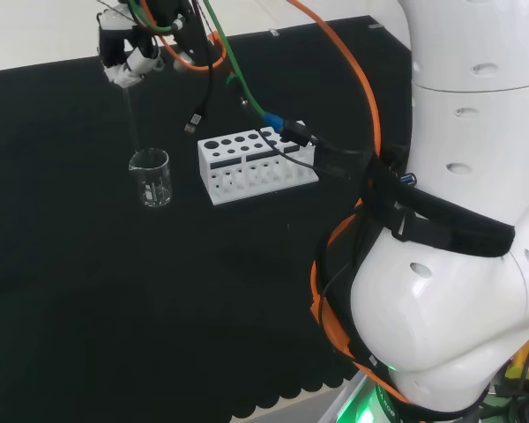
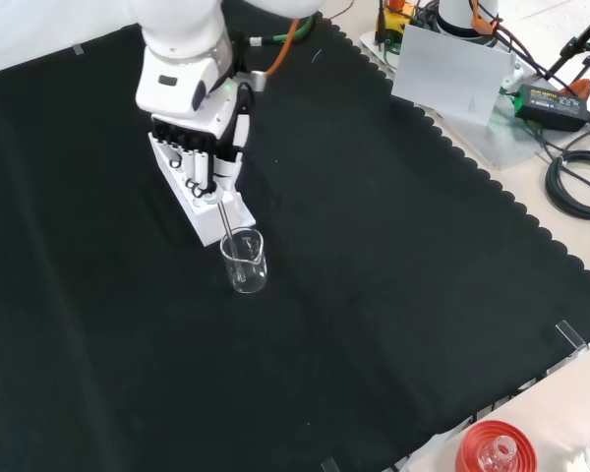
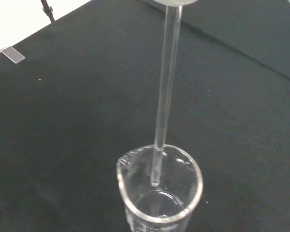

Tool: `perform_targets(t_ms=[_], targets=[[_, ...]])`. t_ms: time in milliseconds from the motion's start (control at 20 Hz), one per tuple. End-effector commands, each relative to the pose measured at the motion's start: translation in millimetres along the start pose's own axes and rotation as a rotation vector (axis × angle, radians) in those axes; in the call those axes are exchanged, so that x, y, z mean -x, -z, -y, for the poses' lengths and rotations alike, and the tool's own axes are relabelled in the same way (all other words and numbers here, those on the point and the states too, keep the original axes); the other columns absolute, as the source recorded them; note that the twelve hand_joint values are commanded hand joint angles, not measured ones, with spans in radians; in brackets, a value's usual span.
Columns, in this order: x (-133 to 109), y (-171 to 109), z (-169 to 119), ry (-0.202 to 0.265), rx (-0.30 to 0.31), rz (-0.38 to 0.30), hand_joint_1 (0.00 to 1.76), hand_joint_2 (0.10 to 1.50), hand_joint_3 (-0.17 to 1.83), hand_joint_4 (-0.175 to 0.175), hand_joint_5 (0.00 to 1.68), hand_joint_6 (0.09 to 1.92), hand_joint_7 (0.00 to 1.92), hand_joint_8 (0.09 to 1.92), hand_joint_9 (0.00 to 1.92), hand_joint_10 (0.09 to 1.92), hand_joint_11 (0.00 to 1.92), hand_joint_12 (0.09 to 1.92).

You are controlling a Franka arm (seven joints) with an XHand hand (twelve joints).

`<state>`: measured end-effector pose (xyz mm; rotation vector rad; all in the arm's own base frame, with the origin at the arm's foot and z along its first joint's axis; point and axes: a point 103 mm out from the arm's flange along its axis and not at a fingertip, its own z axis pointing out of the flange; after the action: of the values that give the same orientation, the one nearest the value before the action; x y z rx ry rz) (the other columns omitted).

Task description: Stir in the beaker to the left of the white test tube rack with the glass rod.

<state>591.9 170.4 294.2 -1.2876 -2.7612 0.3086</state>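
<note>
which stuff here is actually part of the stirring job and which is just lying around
Part of the job:
- hand, curled round the rod's top
- glass rod, lower end inside the beaker
- beaker, upright on the cloth
- white test tube rack, the landmark beside the beaker

Just lying about:
- red ribbed stand at the cloth's edge in the front view
- grey box
- black cables

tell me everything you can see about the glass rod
The thin, straight, clear glass rod hangs nearly upright from the black and white hand, whose fingers curl round its top end. Its rounded lower tip sits inside the mouth of the small clear glass beaker, above the bottom; whether it touches the wall is unclear. In the head view the beaker stands left of the white test tube rack.
</note>
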Motion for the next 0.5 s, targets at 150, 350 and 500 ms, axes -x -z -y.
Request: perform_targets(t_ms=[150,350,500], targets=[[37,-13,19,-0.062,-0.008,-0.011,1.22,1.08,-0.17,-0.175,1.26,0.57,1.6,0.81,1.86,0.46,1.66,0.76],[40,-13,40,-0.084,0.0,-0.018,1.22,1.08,-0.17,-0.175,1.26,0.58,1.6,0.81,1.86,0.46,1.66,0.76],[32,-14,49,-0.087,-0.004,-0.013,1.22,1.08,-0.17,-0.175,1.26,0.58,1.6,0.81,1.86,0.46,1.66,0.76]])
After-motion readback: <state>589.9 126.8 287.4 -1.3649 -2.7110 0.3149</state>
